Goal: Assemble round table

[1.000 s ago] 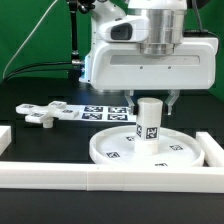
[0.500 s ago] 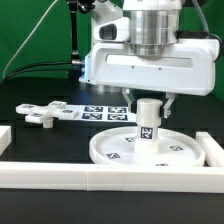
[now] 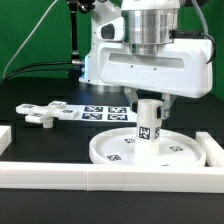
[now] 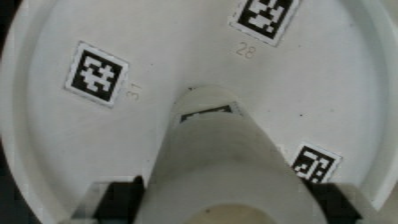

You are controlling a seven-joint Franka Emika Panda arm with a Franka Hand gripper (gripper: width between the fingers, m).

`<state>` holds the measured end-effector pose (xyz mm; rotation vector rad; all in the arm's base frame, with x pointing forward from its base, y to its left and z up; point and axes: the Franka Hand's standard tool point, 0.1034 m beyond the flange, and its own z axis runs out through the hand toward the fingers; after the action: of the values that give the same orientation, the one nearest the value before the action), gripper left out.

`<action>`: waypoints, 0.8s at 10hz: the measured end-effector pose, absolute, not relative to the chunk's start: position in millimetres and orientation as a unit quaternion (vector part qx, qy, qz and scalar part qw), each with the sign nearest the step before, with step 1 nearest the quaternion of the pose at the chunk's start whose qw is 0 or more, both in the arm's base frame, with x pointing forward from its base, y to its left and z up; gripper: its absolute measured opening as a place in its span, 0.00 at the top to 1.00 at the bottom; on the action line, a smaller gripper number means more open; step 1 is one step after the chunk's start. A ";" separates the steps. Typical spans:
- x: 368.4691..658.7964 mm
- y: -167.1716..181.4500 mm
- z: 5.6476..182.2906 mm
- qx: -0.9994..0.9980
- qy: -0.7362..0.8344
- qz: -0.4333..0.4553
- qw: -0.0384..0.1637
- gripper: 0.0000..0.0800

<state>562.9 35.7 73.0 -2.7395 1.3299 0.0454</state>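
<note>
The short cylindrical post stands upright in the middle of the large round rimmed disc. My gripper hangs straight above it, its fingers at either side of the post's top. In the wrist view the dark pads press both sides of the post, with the tagged disc beneath, so my gripper is shut on the post. The four-armed cross piece stands on a short stem on the table at the exterior view's left, away from the gripper.
The marker board lies behind the disc. A long white rail runs along the front, another rail stands at the exterior view's right, and a short end of one at the left.
The gripper has turned about its upright axis while holding the post. The post stays upright on the disc. The cross piece has not moved.
</note>
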 end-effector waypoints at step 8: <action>562.7 37.2 72.3 -0.706 0.700 0.056 0.092 0.49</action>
<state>562.7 37.2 72.3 -2.0948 2.0796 0.1670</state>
